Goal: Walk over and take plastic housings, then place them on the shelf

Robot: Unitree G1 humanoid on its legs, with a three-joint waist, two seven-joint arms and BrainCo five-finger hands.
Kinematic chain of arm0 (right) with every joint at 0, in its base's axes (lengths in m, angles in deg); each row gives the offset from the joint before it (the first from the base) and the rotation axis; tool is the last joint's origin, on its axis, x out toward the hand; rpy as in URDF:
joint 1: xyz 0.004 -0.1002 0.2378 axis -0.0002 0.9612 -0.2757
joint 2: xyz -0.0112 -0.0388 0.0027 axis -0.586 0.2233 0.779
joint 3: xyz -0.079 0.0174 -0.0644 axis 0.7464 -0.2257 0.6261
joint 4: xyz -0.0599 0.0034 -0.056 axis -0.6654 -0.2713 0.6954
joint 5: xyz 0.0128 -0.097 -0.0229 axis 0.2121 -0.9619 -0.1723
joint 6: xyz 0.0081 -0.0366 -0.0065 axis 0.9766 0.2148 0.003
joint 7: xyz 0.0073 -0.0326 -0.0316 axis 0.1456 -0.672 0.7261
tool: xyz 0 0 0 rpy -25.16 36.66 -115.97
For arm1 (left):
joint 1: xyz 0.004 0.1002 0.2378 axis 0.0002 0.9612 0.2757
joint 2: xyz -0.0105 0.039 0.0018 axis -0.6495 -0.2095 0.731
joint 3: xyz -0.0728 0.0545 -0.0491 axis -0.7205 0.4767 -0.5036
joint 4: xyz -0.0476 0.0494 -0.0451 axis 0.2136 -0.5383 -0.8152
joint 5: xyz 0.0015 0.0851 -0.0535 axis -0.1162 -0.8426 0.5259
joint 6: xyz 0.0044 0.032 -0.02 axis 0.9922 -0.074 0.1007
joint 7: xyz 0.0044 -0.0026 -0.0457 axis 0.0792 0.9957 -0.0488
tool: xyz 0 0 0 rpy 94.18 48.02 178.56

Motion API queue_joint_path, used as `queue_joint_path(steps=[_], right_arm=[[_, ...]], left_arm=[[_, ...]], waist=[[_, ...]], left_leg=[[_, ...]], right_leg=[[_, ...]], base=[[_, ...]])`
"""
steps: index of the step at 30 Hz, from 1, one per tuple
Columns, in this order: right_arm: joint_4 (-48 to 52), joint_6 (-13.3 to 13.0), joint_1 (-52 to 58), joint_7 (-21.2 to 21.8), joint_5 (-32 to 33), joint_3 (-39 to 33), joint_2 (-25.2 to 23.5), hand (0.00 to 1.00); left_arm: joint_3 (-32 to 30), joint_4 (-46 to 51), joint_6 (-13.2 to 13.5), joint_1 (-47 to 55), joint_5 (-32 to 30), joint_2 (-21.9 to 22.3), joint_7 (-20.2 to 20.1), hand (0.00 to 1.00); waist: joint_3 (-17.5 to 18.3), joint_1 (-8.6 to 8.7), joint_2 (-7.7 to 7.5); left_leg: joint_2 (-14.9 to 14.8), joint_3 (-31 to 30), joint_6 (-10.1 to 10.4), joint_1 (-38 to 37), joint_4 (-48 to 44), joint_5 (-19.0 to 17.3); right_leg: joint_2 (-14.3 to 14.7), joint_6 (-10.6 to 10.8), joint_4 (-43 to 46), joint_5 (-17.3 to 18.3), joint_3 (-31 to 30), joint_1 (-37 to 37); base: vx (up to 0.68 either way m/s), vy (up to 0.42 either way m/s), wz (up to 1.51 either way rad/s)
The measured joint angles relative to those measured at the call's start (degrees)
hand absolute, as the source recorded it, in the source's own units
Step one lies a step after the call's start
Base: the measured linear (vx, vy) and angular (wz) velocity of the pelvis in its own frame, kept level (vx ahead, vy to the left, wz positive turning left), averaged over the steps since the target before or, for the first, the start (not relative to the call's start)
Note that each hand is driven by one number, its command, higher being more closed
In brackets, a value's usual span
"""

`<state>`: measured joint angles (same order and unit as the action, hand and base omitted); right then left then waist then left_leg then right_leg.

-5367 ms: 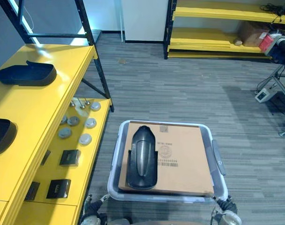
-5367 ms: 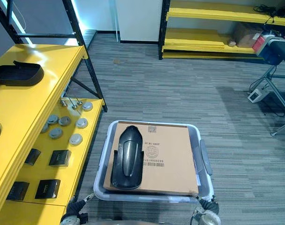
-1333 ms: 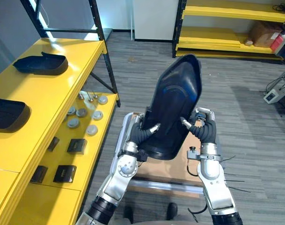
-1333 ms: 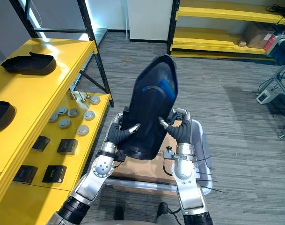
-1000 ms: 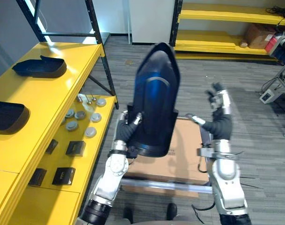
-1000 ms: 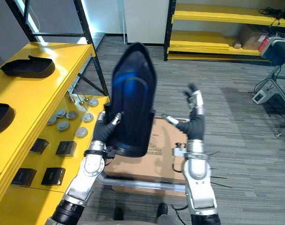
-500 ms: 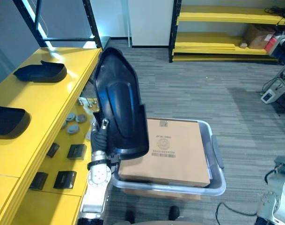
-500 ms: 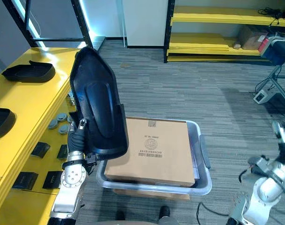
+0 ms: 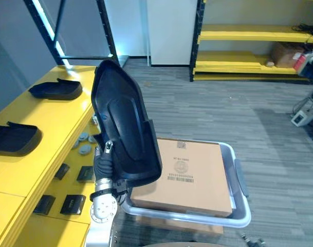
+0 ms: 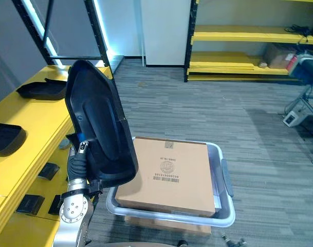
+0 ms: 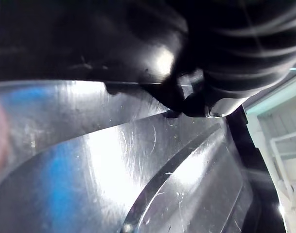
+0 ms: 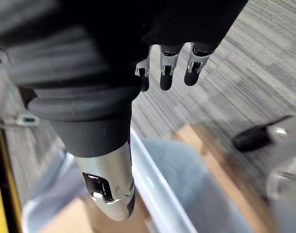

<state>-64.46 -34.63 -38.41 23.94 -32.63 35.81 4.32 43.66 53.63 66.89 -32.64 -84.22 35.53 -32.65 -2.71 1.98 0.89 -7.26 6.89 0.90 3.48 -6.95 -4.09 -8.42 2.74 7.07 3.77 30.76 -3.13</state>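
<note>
A large black plastic housing stands upright in the air, left of the bin and beside the yellow shelf. My left hand is shut on its lower left edge from below. In the left wrist view the housing's glossy inner face lies right against the hand. My right hand hangs low beside the bin, its fingers straight and holding nothing.
A cardboard box lies in a grey bin on another cardboard box. Two more black housings rest on the shelf top. Round grey parts and small black boxes sit on its lower level. A black post rises at the shelf's far corner.
The right hand, off the housing a second ago, has dropped down beside the bin. The left hand alone keeps the housing upright, carried left toward the shelf. The camera has tilted up slightly.
</note>
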Motion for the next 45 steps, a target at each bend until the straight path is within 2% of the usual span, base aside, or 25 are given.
queue_joint_path(steps=[3, 4, 5, 6, 7, 9, 10, 12, 14, 16, 17, 18, 19, 20, 21, 23, 25, 26, 28, 29, 30, 32, 34, 40, 45], right_arm=[[-0.3, 0.0, -0.6, -0.3, -1.8, 2.2, 1.5, 0.0], [-0.7, 0.2, -0.7, -0.4, -1.9, 2.4, 2.3, 0.0], [-2.4, 0.4, -0.9, -0.5, -1.9, 2.3, 3.3, 0.0], [-3.2, 0.4, -1.3, -0.6, -2.0, 2.3, 3.7, 0.0], [-5.8, 0.2, -1.0, -1.3, -2.5, 0.7, 3.0, 0.0], [-7.9, 0.1, -2.6, -1.4, -3.2, 0.6, 2.4, 0.0], [-8.3, 0.3, -2.9, -1.4, -3.7, 0.5, 3.0, 0.0], [-8.7, 0.3, -3.5, -1.4, -4.1, 1.4, 3.1, 0.0], [-10.0, 0.4, -5.6, -1.4, -4.2, 1.4, 3.1, 0.0], [-10.4, 0.6, -6.5, -1.5, -4.3, 2.4, 3.7, 0.0], [-10.4, 0.6, -6.4, -1.5, -4.3, 2.4, 3.8, 0.0], [-10.2, 0.4, -6.4, -1.5, -4.2, 2.4, 3.8, 0.0], [-9.9, 0.2, -5.9, -1.4, -4.0, 2.5, 4.1, 0.0], [-9.6, 0.2, -6.0, -1.5, -4.0, 2.8, 4.0, 0.0], [-9.6, 0.3, -5.9, -1.5, -3.8, 2.8, 3.5, 0.0], [-9.3, 0.3, -5.8, -1.4, -3.4, 3.8, 3.3, 0.0], [-7.4, 0.2, -5.2, -1.2, -3.0, 5.3, 3.9, 0.0], [-6.9, 0.2, -4.9, -1.2, -2.8, 5.8, 4.1, 0.0], [-5.4, 0.3, -4.0, -1.2, -2.7, 7.4, 4.0, 0.0], [-4.1, 0.5, -3.0, -1.2, -2.6, 8.3, 3.2, 0.0], [-3.4, 0.4, -2.8, -1.2, -2.2, 8.9, 2.7, 0.0], [-1.0, 0.3, -2.4, -1.3, -1.8, 9.5, 3.1, 0.0], [0.2, 0.4, -2.9, -1.3, -1.8, 9.7, 3.4, 0.0], [3.2, 0.1, -4.7, -1.0, -1.9, 10.5, 0.7, 0.0], [3.0, 0.3, -4.0, -1.2, -1.9, 10.1, 0.4, 0.0]], left_arm=[[3.4, 0.0, 0.2, -1.2, 0.0, 0.5, 0.0, 1.0], [4.6, 0.0, 0.2, -1.8, 0.6, 0.9, 0.0, 1.0], [6.8, -0.1, 0.4, -2.8, 1.8, 1.2, -0.1, 1.0], [7.7, -0.2, 0.6, -3.4, 2.2, 1.2, -0.1, 1.0], [9.7, -0.7, 1.5, -5.9, 3.3, 0.2, -0.3, 1.0], [11.4, -2.0, 2.3, -9.5, 4.2, -1.5, -0.3, 1.0], [13.0, -3.4, 2.6, -10.8, 4.7, -1.5, -0.7, 1.0], [15.3, -5.4, 2.7, -12.4, 5.6, -1.9, -1.4, 1.0], [16.1, -5.9, 2.7, -13.3, 5.6, -2.0, -1.8, 1.0], [15.9, -5.9, 2.8, -13.6, 5.6, -2.0, -2.4, 1.0], [15.7, -5.9, 2.8, -13.6, 5.6, -2.1, -2.4, 1.0], [15.5, -6.0, 2.8, -13.4, 5.6, -2.4, -2.3, 1.0], [15.5, -6.1, 2.9, -13.4, 5.6, -2.7, -2.1, 1.0], [15.5, -6.1, 3.2, -13.6, 5.6, -2.9, -2.0, 1.0], [15.3, -6.2, 3.4, -13.7, 5.6, -3.1, -1.7, 1.0], [14.3, -6.3, 3.4, -13.5, 5.6, -3.1, -0.8, 1.0], [12.6, -7.0, 3.4, -12.1, 5.7, -3.1, 0.1, 1.0], [12.1, -7.1, 3.5, -11.2, 5.9, -3.1, 0.1, 1.0], [11.6, -7.1, 3.5, -9.3, 6.4, -2.8, 0.0, 1.0], [10.9, -7.0, 3.5, -8.1, 6.8, -2.7, -0.1, 1.0], [10.5, -7.0, 3.5, -7.7, 6.9, -2.5, -0.1, 1.0], [9.8, -6.6, 3.3, -5.5, 8.1, -0.2, -0.5, 1.0], [9.1, -6.3, 3.3, -5.0, 8.9, 1.2, -1.7, 1.0], [7.7, -5.6, 3.3, -4.1, 10.1, 1.6, -3.5, 1.0], [7.6, -5.2, 2.9, -2.7, 10.0, 1.1, -4.0, 1.0]], waist=[[-0.3, 0.19, 0.04], [-0.6, 0.08, 0.61], [-0.7, 0.34, 1.6], [-0.8, 0.55, 1.32], [-0.8, 1.85, -0.17], [-1.5, 2.19, -1.21], [-1.4, 2.3, -0.43], [-1.1, 3.49, -0.79], [-1.0, 3.64, -0.63], [-1.1, 3.42, -0.53], [-1.1, 3.32, -0.58], [-1.1, 3.39, -0.53], [-1.3, 3.7, -0.05], [-1.4, 3.93, -0.02], [-1.6, 3.91, -0.43], [-2.5, 3.61, -1.31], [-3.2, 3.57, -0.35], [-3.3, 3.56, -0.2], [-3.0, 3.45, -0.83], [-3.0, 3.13, -2.7], [-3.2, 2.91, -3.48], [-3.0, 2.25, -2.41], [-3.0, 1.43, -1.75], [-2.8, -0.8, -1.67], [-2.3, -1.01, -1.83]], left_leg=[[-6.0, 21.3, -2.6, 2.5, -1.9, -0.7], [-7.4, 24.7, -4.5, 3.5, -4.2, 0.5], [-7.4, 26.3, -5.2, 4.6, -5.5, 5.2], [-6.1, 25.6, -3.9, 5.0, -4.7, 6.6], [-3.2, 23.7, -4.5, 4.9, 1.5, 6.7], [-4.7, 30.4, -7.3, 5.4, -3.4, 3.4], [-4.8, 31.1, -2.1, 4.5, -3.6, 4.3], [-1.8, 28.6, -2.2, 4.9, -1.9, 4.3], [0.4, 27.4, -3.2, 6.2, -1.5, 3.5], [2.6, 24.8, -5.0, 8.3, -4.1, 1.5], [3.4, 24.1, -5.4, 8.4, -4.4, 1.1], [4.6, 22.3, -6.0, 8.2, -4.0, 0.7], [5.5, 19.0, -6.4, 7.0, -2.9, 0.3], [5.9, 17.1, -6.5, 6.9, -2.5, 0.2], [7.4, 13.9, -6.8, 5.9, -1.2, 0.0], [9.6, 9.4, -7.1, 3.5, 0.0, 0.1], [10.4, 4.1, -7.1, 1.0, 0.7, 0.2], [10.4, 2.4, -6.7, 0.6, 0.7, 0.1], [10.7, -0.4, -5.4, 0.2, -0.2, -0.6], [11.3, 0.0, -4.6, 0.2, -2.1, -2.5], [11.0, 1.3, -4.2, 0.3, -3.6, -3.6], [6.7, 4.2, -2.0, 2.9, -10.3, -6.3], [5.5, 4.6, -1.9, 4.0, -11.7, -6.8], [5.5, 4.7, -1.7, 1.6, -9.5, -7.0], [6.0, 4.3, -1.3, 1.9, -9.4, -7.2]], right_leg=[[-4.7, 0.4, 3.0, 0.7, 8.4, 1.5], [-5.6, 0.8, 4.4, 1.2, 10.5, 1.6], [-7.1, 2.1, 7.6, 3.0, 13.7, 1.4], [-8.3, 2.0, 8.7, 3.9, 14.8, 1.3], [-9.9, 1.7, 7.6, 4.4, 17.3, 1.1], [-11.3, 3.0, 6.7, 2.9, 21.2, -0.7], [-11.2, 4.3, 6.0, 1.9, 22.9, -2.5], [-12.2, 5.6, 3.9, 0.0, 25.5, -3.6], [-13.1, 6.1, 2.7, -1.5, 26.9, -4.0], [-15.5, 4.5, 5.0, -2.3, 28.4, -4.8], [-16.3, 2.6, 6.6, -1.8, 26.7, -4.5], [-17.7, -1.9, 10.2, -1.5, 21.8, -3.5], [-17.7, -5.1, 17.4, 2.1, 6.8, 0.5], [-15.3, -3.6, 18.3, 5.0, 0.4, 1.5], [-11.2, -3.0, 19.8, 9.9, -8.2, 3.3], [-6.4, -4.0, 22.0, 14.2, -14.6, 5.4], [0.5, -3.4, 25.2, 16.9, -20.4, 10.8], [2.6, -3.2, 25.1, 17.0, -22.7, 12.6], [3.8, -2.4, 23.0, 16.1, -25.4, 15.5], [2.1, -1.8, 18.7, 12.2, -25.6, 15.2], [0.9, -2.1, 19.0, 8.5, -24.1, 14.8], [1.3, -2.4, 18.7, 9.8, -19.2, 13.1], [1.6, -2.5, 18.3, 10.0, -17.0, 12.5], [2.1, -2.4, 15.0, 10.0, -16.0, 8.8], [1.9, -2.0, 12.5, 9.8, -15.0, 7.1]], base=[[0.02, 0.086, 1.51], [0.03, 0.189, 1.5], [-0.02, 0.155, 1.3], [-0.07, 0.139, 1.65], [-0.04, 0.153, 1.45], [0.04, 0.139, 1.11], [0.08, 0.116, 0.74], [0.04, 0.189, 0.74], [0.04, 0.214, 0.56], [0.11, 0.224, 0.63], [0.08, 0.167, 0.68], [0.14, 0.206, 0.96], [0.15, 0.16, 1.12], [0.17, 0.117, 1.48], [0.15, -0.001, 1.49], [0.15, -0.016, 1.37], [0.18, -0.059, 1.34], [0.16, -0.067, 1.22], [0.18, -0.086, 1.09], [0.23, -0.125, 1.08], [0.27, -0.19, 0.99], [0.25, -0.218, 0.82], [0.16, -0.128, 0.45], [0.12, -0.004, 0.11], [0.04, 0.044, 0.08]])
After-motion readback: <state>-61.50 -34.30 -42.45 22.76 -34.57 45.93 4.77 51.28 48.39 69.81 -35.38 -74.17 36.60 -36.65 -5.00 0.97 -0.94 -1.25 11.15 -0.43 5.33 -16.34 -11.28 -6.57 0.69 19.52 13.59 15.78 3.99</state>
